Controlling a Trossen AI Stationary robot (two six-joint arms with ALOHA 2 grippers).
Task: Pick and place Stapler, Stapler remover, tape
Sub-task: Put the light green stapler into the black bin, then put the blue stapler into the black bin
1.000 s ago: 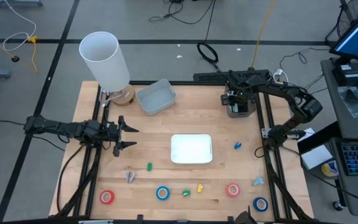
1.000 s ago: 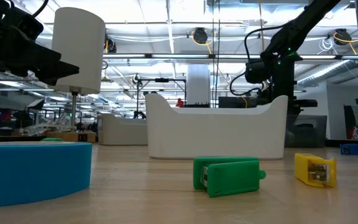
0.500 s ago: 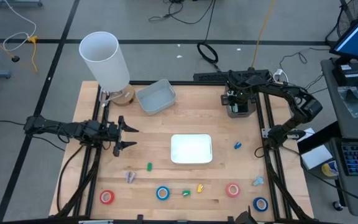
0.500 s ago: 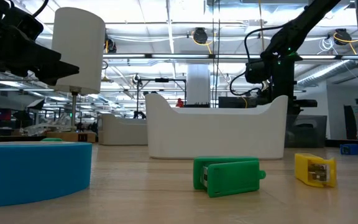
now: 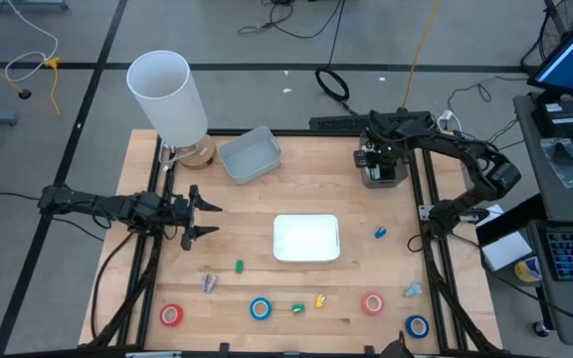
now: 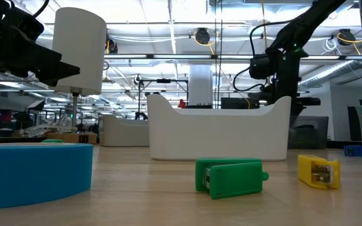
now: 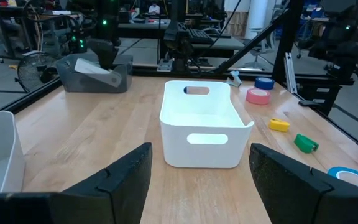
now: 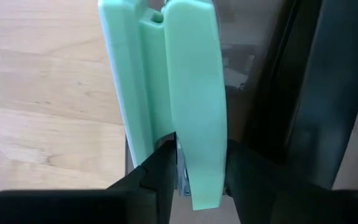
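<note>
Right wrist view shows the right gripper (image 8: 188,165) pinching a pale green stapler (image 8: 166,81) between its fingers, at the far right part of the table (image 5: 306,184) near the grey bin (image 5: 250,155). The left gripper (image 5: 210,220) hangs with its fingers spread wide, left of the white basket (image 5: 306,239). Red tape (image 5: 171,315) and blue tape (image 5: 261,308) lie along the near edge.
</note>
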